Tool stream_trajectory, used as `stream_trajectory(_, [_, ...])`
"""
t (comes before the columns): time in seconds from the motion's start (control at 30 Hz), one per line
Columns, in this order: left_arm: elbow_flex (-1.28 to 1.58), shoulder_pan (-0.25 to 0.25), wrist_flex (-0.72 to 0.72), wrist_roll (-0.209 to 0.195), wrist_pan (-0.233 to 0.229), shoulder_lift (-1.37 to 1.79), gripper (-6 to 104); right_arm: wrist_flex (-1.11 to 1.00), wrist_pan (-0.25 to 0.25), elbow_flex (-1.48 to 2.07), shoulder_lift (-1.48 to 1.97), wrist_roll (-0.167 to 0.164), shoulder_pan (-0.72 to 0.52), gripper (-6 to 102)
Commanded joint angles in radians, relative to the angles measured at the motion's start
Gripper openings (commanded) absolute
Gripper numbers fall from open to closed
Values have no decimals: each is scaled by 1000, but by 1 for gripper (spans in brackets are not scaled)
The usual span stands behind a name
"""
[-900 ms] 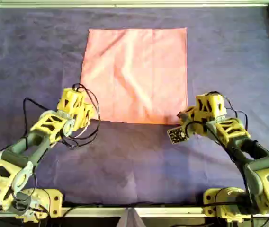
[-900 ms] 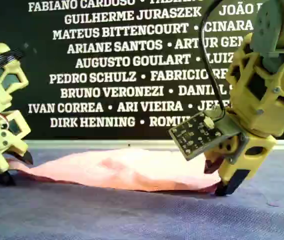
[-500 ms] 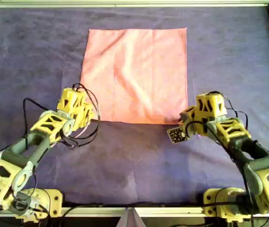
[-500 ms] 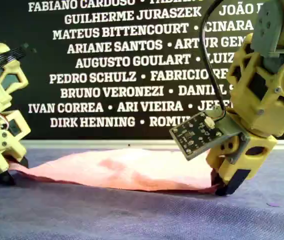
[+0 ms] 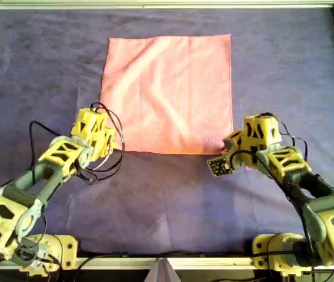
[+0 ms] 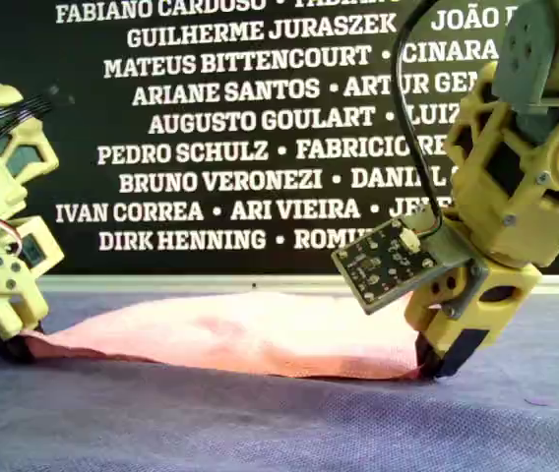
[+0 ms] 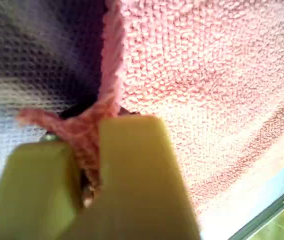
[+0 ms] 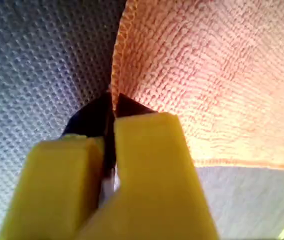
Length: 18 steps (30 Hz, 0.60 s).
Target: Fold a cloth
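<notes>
The salmon-pink cloth (image 5: 167, 94) lies spread flat on the table covering. It also shows in the exterior view (image 6: 240, 334), slightly raised at its near corners. My first gripper (image 7: 88, 137) is shut on a bunched corner of the cloth (image 7: 207, 75). My second gripper (image 8: 109, 114) is shut on the cloth (image 8: 207, 75) at its hemmed edge. In the overhead view one arm's gripper (image 5: 109, 147) sits at the near left corner and the other arm's gripper (image 5: 236, 151) at the near right corner. The wrist views do not show which arm is which.
The purple-grey table covering (image 5: 167, 200) spans the whole table inside a pale frame (image 5: 167, 4). A small camera board (image 6: 388, 264) hangs beside the gripper (image 6: 432, 362) on the exterior view's right. A black banner with white names (image 6: 240, 118) stands behind.
In the exterior view both grippers' jaws have closed on the cloth's near corners. The cloth's near edge has shifted slightly. The arms have barely moved.
</notes>
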Motion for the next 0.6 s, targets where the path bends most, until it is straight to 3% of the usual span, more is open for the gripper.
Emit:
stream_trajectory(0.0, [-38,-26,-12,3,9,64,-1,-51,-5,-69,35,6,-8,-2])
stream_trajectory(0.57, [-2,-28,0,20,9,235,-1,-31,-5,15,193,6,-11,-2])
